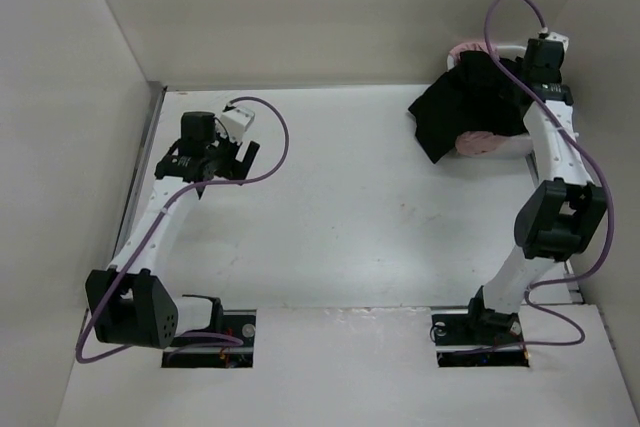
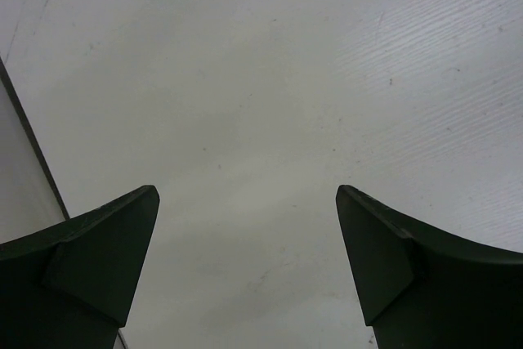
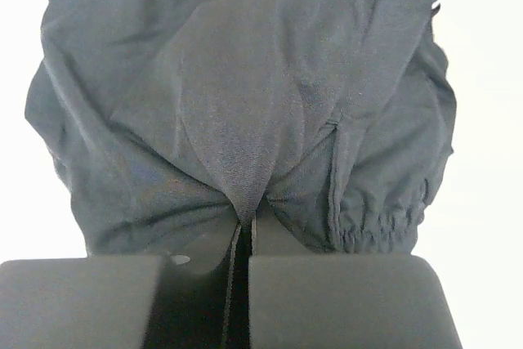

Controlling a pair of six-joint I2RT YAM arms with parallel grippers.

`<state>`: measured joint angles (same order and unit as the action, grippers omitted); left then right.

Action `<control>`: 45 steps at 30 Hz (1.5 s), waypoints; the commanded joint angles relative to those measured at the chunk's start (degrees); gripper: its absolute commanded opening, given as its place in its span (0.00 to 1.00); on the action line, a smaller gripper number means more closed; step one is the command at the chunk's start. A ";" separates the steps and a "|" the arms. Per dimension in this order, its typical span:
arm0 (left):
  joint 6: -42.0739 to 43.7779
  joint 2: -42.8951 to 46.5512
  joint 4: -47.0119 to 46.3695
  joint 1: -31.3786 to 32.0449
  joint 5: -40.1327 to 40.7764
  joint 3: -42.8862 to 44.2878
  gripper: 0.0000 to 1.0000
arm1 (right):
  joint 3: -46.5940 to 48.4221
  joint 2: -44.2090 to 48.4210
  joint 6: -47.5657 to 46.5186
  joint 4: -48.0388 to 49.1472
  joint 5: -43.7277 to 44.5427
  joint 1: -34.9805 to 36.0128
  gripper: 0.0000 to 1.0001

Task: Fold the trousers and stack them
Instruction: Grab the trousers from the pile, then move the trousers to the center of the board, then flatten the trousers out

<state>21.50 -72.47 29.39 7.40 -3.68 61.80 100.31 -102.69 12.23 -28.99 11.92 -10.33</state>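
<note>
Right wrist view showed the right gripper (image 3: 243, 230) clamped tight on a pinch of the trousers (image 3: 245, 104). The black fabric was gathered into a ridge that ran down between the two closed fingers, and an elasticated edge (image 3: 384, 218) was bunched just to the right of the grip.

From the top external camera the trousers lay as a crumpled heap at the far right corner of the table (image 1: 350, 227). They were draped over a pink garment (image 1: 480, 142) and the rim of a white container (image 1: 524, 152), with one dark flap spilling onto the tabletop. The right arm was stretched out over that corner, and its fingers were hidden there among the cloth.

The left gripper (image 2: 245, 202) hung over bare table on the far left. Its jaws were spread wide, it held nothing, and it was well apart from the trousers.

By my reading, the step in hand was the first pick-up, taking the trousers off the pile before any folding. The next move would call for lifting and drawing them toward the open middle of the table, high enough to shed the pink garment underneath. The left gripper would then need to come across for a second hold, so the cloth could be spread flat.
</note>
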 commanded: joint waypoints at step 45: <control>16.74 3.57 6.30 -6.15 3.77 -17.93 0.94 | -40.19 20.20 31.26 11.21 -3.99 45.34 1.00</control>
<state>35.35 -68.62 33.12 -1.96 0.12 45.63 62.70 -77.21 37.50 -23.79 12.97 33.28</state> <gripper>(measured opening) 0.940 0.999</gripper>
